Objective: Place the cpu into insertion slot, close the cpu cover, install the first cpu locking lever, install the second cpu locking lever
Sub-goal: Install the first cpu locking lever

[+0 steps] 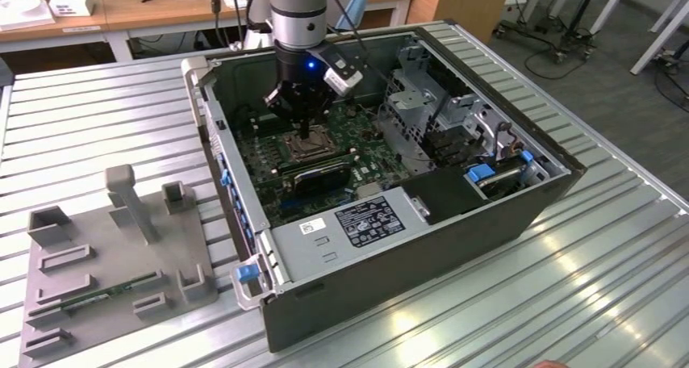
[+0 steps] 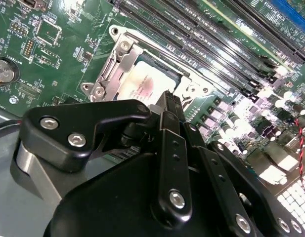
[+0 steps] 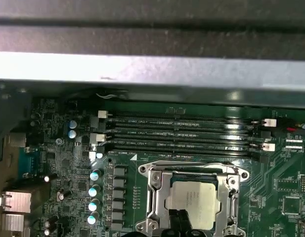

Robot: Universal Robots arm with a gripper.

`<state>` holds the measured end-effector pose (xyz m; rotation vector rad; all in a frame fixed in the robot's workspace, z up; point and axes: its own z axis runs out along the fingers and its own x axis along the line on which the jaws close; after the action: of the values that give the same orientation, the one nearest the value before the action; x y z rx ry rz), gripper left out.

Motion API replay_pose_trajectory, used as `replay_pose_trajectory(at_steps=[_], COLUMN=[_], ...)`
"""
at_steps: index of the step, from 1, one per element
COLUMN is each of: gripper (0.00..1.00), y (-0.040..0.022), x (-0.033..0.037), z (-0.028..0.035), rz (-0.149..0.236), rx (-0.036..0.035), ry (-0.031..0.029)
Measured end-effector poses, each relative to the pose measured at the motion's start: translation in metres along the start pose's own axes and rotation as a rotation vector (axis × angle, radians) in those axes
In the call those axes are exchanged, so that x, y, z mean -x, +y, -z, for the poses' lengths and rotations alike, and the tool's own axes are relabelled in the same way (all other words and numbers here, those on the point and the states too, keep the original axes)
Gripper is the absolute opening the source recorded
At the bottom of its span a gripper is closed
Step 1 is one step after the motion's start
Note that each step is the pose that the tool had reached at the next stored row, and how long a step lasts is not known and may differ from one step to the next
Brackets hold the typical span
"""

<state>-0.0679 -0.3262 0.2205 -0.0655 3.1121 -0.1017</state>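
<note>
- Here, gripper (image 1: pixel 313 131) lowered inside the open computer case (image 1: pixel 538 198), fingertips pressed together into one narrow point, pinching nothing.
- Directly under that tip, cpu (image 3: pixel 193 201) seated flat in insertion slot (image 2: pixel 120 66), silvery top facing up, on the green motherboard (image 3: pixel 285 187).
- In both wrist views, closed fingertips seemingly touching or just above the chip's near edge; actual contact impossible to tell.
- Around the chip, a silver frame, probably the cpu cover (image 3: pixel 157 195), apparently lying down; locked or loose not clear.
- Beside the socket, long memory slots (image 3: pixel 182 136) running parallel to one side of it.
- Judged best practice for this step: pressing straight down and gently, staying centred on the metal top, avoiding sideways drag across the socket rim.
</note>
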Motion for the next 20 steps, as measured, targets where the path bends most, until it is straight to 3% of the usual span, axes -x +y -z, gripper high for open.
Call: replay_pose_trajectory(at_steps=[2, 6, 7, 14, 20], gripper=[0.11, 0.11, 0.11, 0.11, 0.11], y=[0.0000, -0.0006, -0.0009, -0.0034, -0.0034], x=[0.0003, 0.0024, 0.0040, 0.0206, 0.0215], z=[0.0000, -0.0004, -0.0005, -0.0013, -0.0013], rz=[0.001, 0.002, 0.002, 0.002, 0.002], rx=[0.0034, 0.0281, 0.0311, 0.0328, 0.0331], ry=[-0.0001, -0.0014, -0.0015, -0.0015, -0.0016])
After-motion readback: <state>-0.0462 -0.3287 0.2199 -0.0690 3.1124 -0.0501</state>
